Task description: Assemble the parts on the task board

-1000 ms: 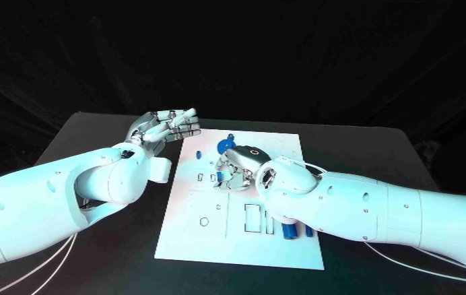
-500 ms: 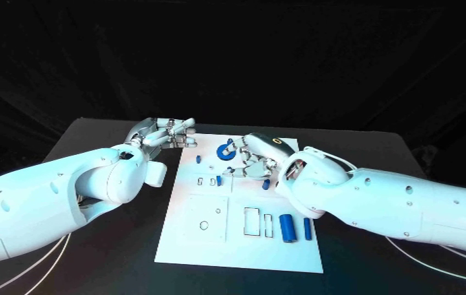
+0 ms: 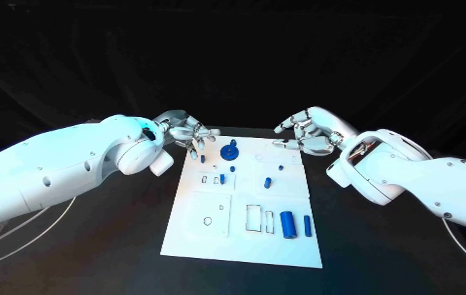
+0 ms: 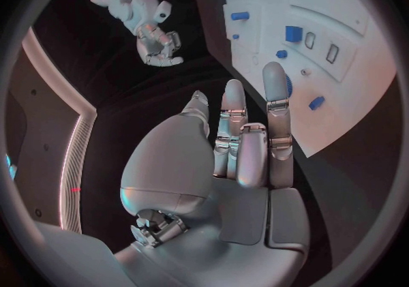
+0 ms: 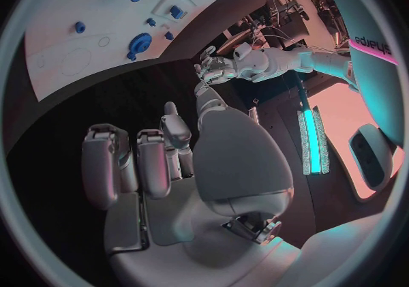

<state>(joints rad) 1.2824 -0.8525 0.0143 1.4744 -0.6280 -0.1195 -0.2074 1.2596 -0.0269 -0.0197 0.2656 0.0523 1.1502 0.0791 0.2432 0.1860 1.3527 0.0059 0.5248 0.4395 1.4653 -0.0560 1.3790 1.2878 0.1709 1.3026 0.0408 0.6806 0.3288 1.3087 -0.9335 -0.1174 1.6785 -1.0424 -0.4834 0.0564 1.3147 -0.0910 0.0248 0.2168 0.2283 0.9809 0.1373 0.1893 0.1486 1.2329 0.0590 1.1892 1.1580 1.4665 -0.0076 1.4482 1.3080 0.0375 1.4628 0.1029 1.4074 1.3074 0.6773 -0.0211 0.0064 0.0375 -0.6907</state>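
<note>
Where the black table [image 3: 116, 241] fills the lower half of the head view, its top is matte and dark, and behind it hangs a black cloth backdrop [image 3: 233, 39] in soft folds across the whole upper half. The board [image 3: 243, 241] lies at the centre of the frame, a flat white rectangular plate running from the middle down toward the bottom edge, smooth, with shallow outlined recesses: small rectangles, a round hole at its lower left and two narrow slots near its lower middle.

The parts are glossy blue. A gear [image 3: 230, 151] with a toothed round rim sits near the board's upper edge. Just below it are small pegs [image 3: 222, 179], and a short pin [image 3: 267, 182] stands right of centre. Toward the lower right a thick cylinder [image 3: 287, 224] lies lengthwise with a thin rod [image 3: 307, 225] just beside it, parallel and apart.

The left hand [image 3: 189, 133], silver and jointed on a smooth white arm, is at the board's upper left corner, just off its edge. In the left wrist view its fingers [image 4: 275, 106] are extended, close together, and it holds nothing.

The right hand [image 3: 309, 132] is at the board's upper right corner, above the table. In the right wrist view its fingers [image 5: 102, 164] are partly curled and apart, with nothing in them; the board [image 5: 60, 35] and gear [image 5: 139, 43] show beyond.
</note>
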